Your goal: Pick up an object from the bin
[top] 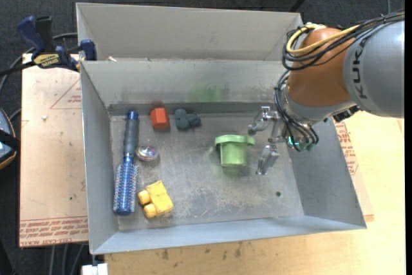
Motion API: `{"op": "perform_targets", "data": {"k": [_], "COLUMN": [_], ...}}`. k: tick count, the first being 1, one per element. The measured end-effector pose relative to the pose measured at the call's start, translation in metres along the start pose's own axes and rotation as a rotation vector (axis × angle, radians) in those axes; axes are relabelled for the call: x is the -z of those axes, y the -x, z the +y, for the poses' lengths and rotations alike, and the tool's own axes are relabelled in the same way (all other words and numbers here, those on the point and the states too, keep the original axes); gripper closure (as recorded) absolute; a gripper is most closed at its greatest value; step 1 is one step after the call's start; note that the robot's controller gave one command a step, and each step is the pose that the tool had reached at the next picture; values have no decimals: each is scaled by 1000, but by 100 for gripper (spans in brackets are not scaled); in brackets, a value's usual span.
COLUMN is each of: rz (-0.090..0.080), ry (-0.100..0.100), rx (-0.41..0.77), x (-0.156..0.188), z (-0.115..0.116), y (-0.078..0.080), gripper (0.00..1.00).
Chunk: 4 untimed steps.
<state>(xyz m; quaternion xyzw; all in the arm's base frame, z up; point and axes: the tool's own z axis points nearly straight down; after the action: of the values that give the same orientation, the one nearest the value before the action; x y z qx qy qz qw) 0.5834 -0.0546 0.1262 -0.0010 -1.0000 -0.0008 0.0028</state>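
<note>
In the camera view, the claw (256, 150) hangs low over the right half of the grey bin (96, 138). Its fingers are spread apart with nothing between them, presumably ready to close. The green plastic cup (232, 151), near the bin's middle, sits just beside the claw on its left and is the likeliest pick. The blue hairbrush (127, 170) and yellow toy block (156, 199) lie close together along the left wall.

Bright, even light from above. Pale glare on back wall of bin (193, 35). Faint green glow on inner wall, thrown up above green cup (233, 150). Soft shine on orange cover (318, 74). Short, soft shadows close under yellow block (156, 199) and blue brush (127, 170). Darker patch on bin floor below orange cover. Dim carpet all round.
</note>
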Motion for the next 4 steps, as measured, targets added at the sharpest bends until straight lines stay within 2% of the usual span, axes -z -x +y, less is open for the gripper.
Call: {"op": "perform_targets", "data": {"k": [1,2,3,4], "rz": [-10,-11,-11,-10], "ry": [-3,1,0,5], "rx": [-47,11,215,-49], "x": [-53,-24,-15,-51], "z": [41,87,125,83], "y": [19,22,37,48], "gripper": [0,0,0,0]}}
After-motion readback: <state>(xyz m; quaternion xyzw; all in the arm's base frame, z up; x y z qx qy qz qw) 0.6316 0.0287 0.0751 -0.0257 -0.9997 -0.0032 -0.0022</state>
